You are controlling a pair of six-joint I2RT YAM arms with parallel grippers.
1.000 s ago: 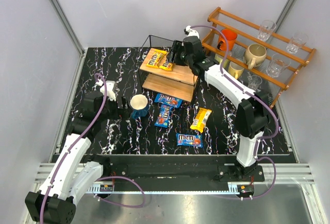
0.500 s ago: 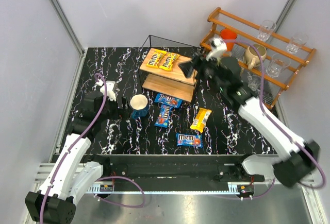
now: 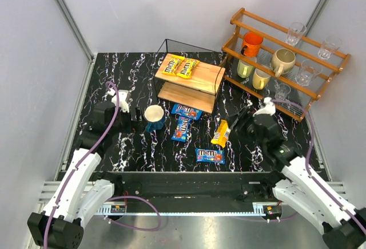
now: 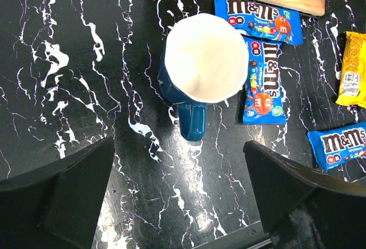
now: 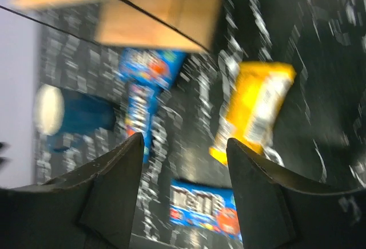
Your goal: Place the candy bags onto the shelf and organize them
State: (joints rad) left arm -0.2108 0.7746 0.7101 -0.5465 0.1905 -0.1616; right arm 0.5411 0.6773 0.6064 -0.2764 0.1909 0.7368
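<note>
The shelf (image 3: pixel 201 77) stands at the back centre, with two yellow candy bags (image 3: pixel 171 64) (image 3: pixel 187 67) side by side on its top board. On the table in front lie three blue bags (image 3: pixel 186 111) (image 3: pixel 183 129) (image 3: pixel 210 155) and one yellow bag (image 3: pixel 222 133). My right gripper (image 3: pixel 237 123) is open and empty, just right of that yellow bag; its blurred wrist view shows the yellow bag (image 5: pixel 257 109) ahead of the gripper (image 5: pixel 184 140). My left gripper (image 3: pixel 135 114) is open and empty; in its wrist view the gripper (image 4: pixel 180 197) sits behind a blue mug.
A blue mug (image 3: pixel 154 117) with a white inside stands left of the blue bags, also in the left wrist view (image 4: pixel 200 71). An orange-brown slatted rack (image 3: pixel 286 60) with mugs and glasses stands at the back right.
My right arm has swung away from the shelf top, down and toward the near right, to beside the yellow bag on the table. The second yellow bag stays on the top board. The left arm is still.
</note>
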